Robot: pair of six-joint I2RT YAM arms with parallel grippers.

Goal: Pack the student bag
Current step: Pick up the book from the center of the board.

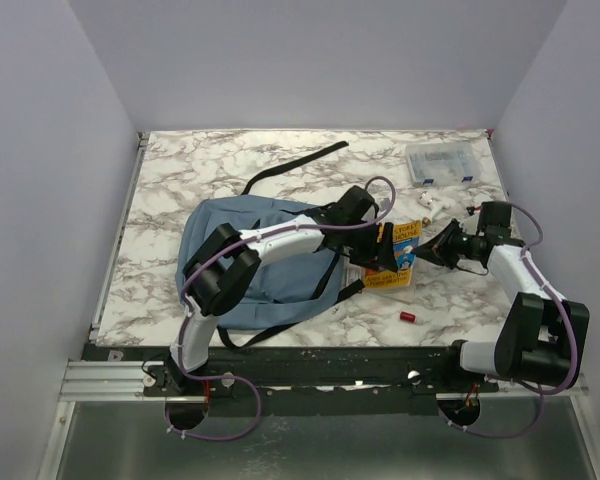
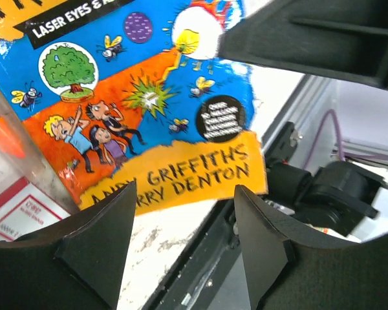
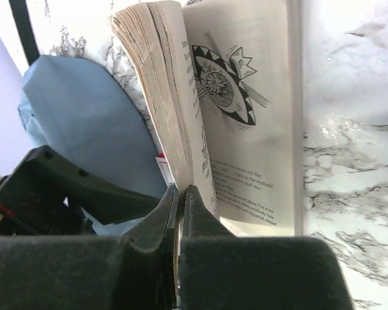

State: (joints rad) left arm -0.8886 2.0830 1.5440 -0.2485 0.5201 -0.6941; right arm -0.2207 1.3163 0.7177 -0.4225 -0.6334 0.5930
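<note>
The table [image 1: 180,170] is white marble with grey swirls, and pale purple walls stand around it. The student bag [image 1: 280,285] lies flat on the table, left of the middle in the top view. It is blue, and a black strap [image 1: 300,165] trails out toward the top of the frame. The left arm reaches over the bag.

Just right of the bag is a book [image 1: 404,262] with a bright orange and blue cover. The left fingers [image 1: 383,255] are at the book's left side. In the left wrist view these fingers [image 2: 100,242] are spread apart, and the cartoon cover shows above them.

The right fingers [image 1: 442,243] come at the book from the right. In the right wrist view they [image 3: 181,200] are pressed together, pinching the bottom edge of the open book, whose pages fan out to the left. The blue bag [image 3: 84,123] shows behind.

A clear box [image 1: 440,160] sits at the upper right. A small red thing [image 1: 410,317] lies below the book.
</note>
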